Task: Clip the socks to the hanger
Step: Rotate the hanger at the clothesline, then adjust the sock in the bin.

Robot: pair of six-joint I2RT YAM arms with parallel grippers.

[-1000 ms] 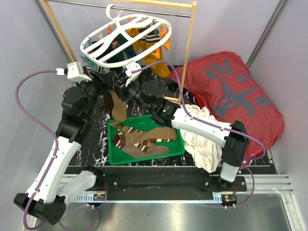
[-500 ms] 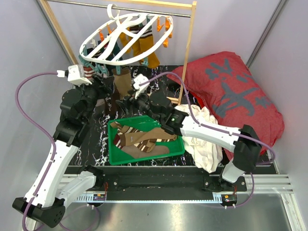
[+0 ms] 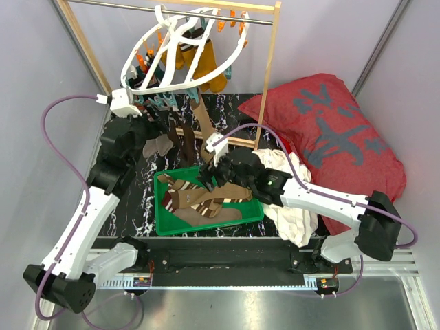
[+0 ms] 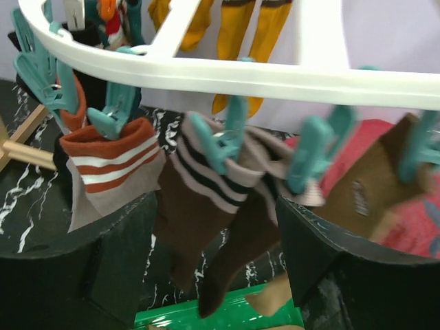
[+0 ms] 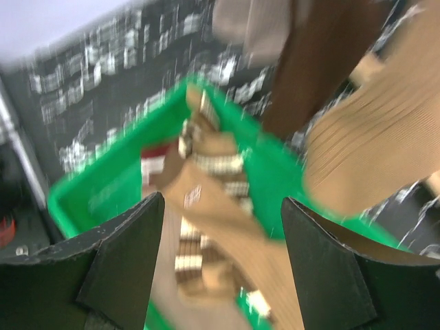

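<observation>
Right gripper (image 3: 208, 173), lower centre, fingers spread, empty, above green tray (image 3: 159, 218) holding striped brown and tan socks (image 3: 206, 201). Left gripper (image 3: 159, 132), left of centre, fingers spread, empty, just below hanger (image 3: 148, 60) rim. Teal clips (image 4: 221, 141) pinch brown and striped socks (image 4: 196, 206). Upper centre, mustard socks (image 3: 206, 65) hang at hanger's far side, near rack rod (image 3: 124, 6).

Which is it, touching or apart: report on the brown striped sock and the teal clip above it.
Touching. The left wrist view shows the teal clip clamped on the cuff of the brown striped sock, under the hanger.
</observation>
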